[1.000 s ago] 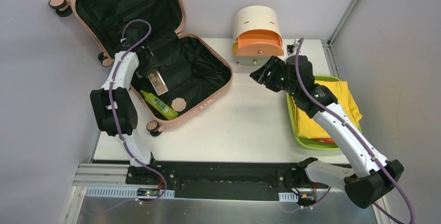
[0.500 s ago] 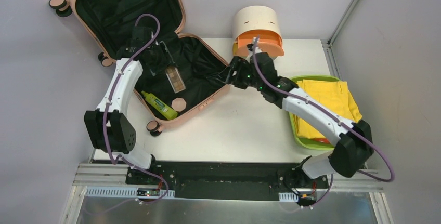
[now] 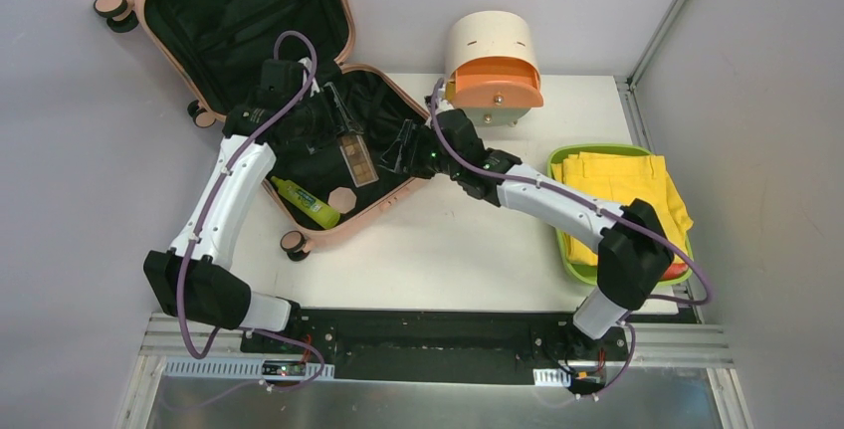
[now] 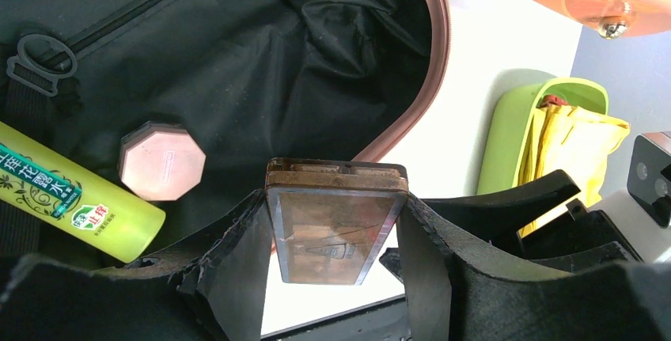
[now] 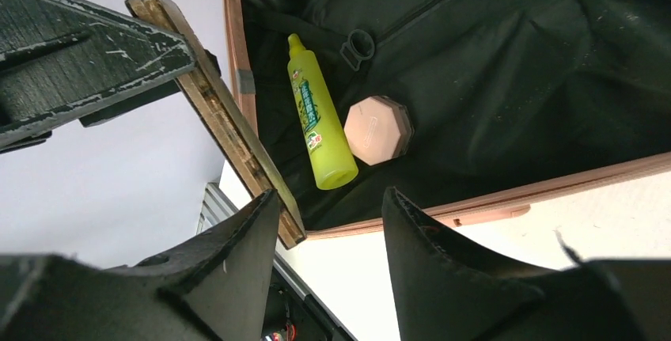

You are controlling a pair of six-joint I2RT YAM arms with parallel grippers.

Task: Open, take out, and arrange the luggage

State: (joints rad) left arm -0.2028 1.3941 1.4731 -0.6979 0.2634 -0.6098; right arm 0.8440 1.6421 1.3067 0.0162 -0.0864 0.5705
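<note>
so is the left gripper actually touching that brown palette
Touching. The left wrist view shows the palette clamped in the left gripper, with one finger pressed flat against each of its long sides.

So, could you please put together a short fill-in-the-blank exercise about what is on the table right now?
1. The left gripper is shut on the brown palette, and ____ loose items lie in the luggage.
2. The pink octagonal compact lies beside a lime-green ____.
3. The green tray holds folded ____ cloth.
4. The cream drawer unit has its open drawer coloured ____.
Missing words: two; bottle; yellow; orange.
</note>
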